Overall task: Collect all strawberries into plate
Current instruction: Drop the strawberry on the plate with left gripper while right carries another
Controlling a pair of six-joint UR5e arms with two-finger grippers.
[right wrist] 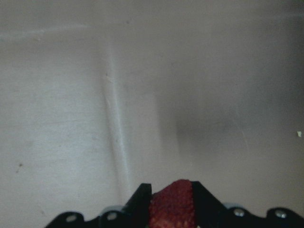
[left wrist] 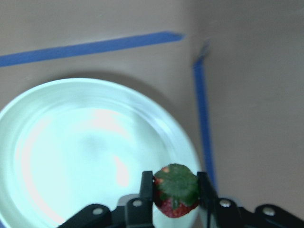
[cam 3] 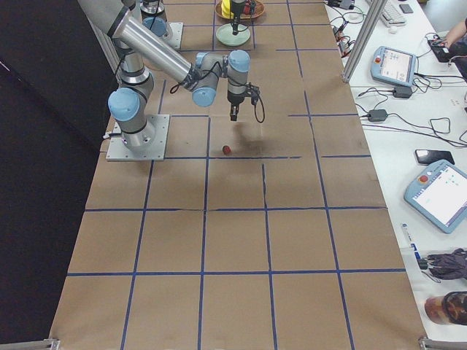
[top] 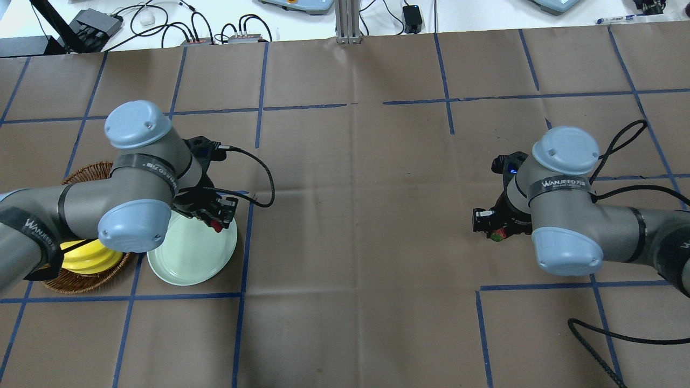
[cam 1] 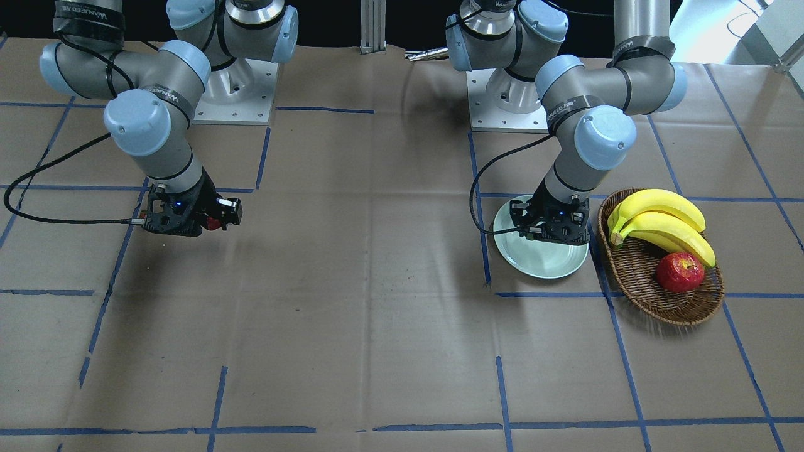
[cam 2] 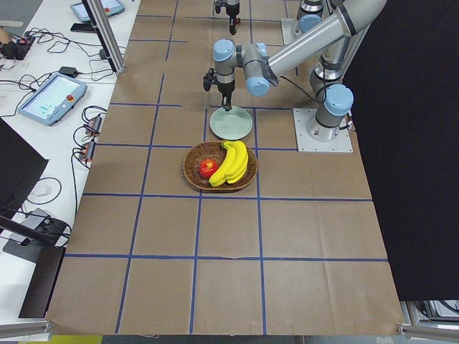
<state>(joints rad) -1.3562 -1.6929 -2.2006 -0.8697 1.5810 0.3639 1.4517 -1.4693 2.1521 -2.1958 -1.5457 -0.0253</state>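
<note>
In the front-facing view the right gripper (cam 1: 210, 221) hangs at centre left above the brown paper (cam 1: 377, 282); we can make out its fingers here, closed on the right strawberry. At centre right the left gripper (cam 1: 537, 233) hangs over the upper left part of the plate (cam 1: 553, 267). Just right of the plate stands the basket (cam 1: 691, 307) with the bananas (cam 1: 659, 216) and the apple (cam 1: 680, 272).

From overhead, the left gripper is at centre left over the plate's upper right rim, with the left strawberry (top: 217, 226) red at its tip. The right gripper is at centre right, mostly hidden under its wrist.

In the exterior left view, the near arm's gripper points down over the plate in the upper middle, with the basket just below it in the frame.

In the exterior right view we find the loose strawberry (cam 3: 227, 149) lying on the paper, just below the near gripper in the frame. It is apart from that gripper and well apart from the plate at the top edge.

The left wrist view shows the fingers clamped on the left strawberry, leafy top towards us, at bottom centre over the plate's lower right rim. Blue tape (left wrist: 204, 118) runs to the right.

The right wrist view shows the fingers closed on the right strawberry (right wrist: 172, 204) at bottom centre, above bare paper.
</note>
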